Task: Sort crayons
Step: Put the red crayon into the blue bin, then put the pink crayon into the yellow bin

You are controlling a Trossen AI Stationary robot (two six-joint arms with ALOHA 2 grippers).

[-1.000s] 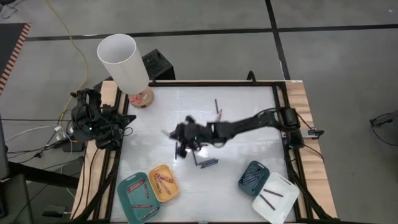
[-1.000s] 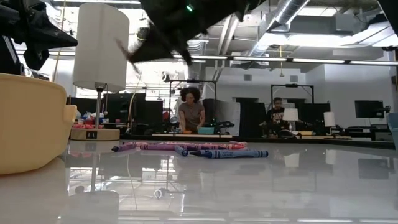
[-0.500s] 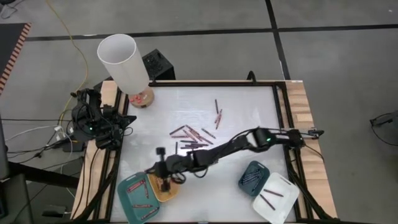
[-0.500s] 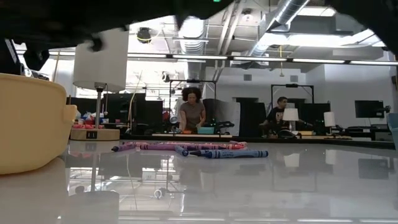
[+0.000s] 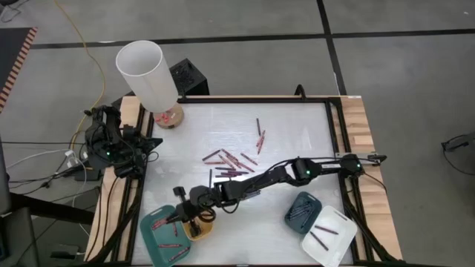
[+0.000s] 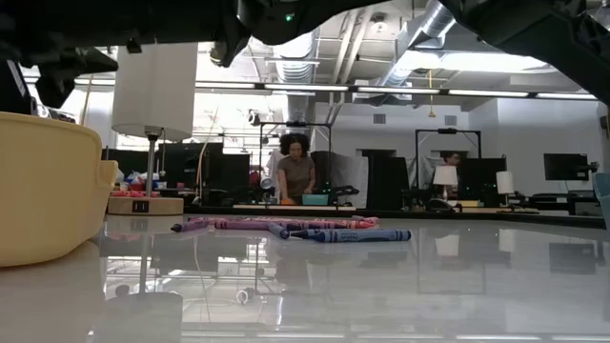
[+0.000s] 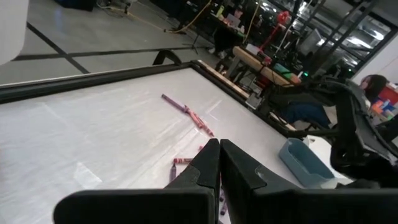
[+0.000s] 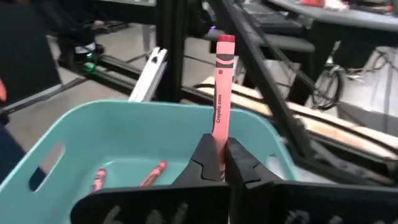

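Pink wax crayon (image 8: 219, 87), paper-wrapped and standing upright, is pinched at its lower end between the dark fingers of the right end effector (image 8: 217, 158). Just beyond it lies the large teal plastic tray (image 8: 130, 134), with several red crayons (image 8: 151, 174) on its floor. Seen from above, the right end effector (image 5: 183, 216) hangs where this teal tray (image 5: 157, 237) meets the small yellow tray (image 5: 199, 228) beside it, its arm reaching back across the glossy white counter (image 5: 297, 133). Back along the arm, a loose cluster of purple and red crayons (image 5: 226, 163) lies on the counter, with a few more (image 5: 260, 135) beyond. Well apart, near the arm's base, sit a small dark-teal tray (image 5: 303, 209) and a white tray (image 5: 328, 236). The left end effector (image 7: 219, 163), fingers pressed together, waits at the counter's far side, near a white-shaded lamp (image 5: 147, 74).
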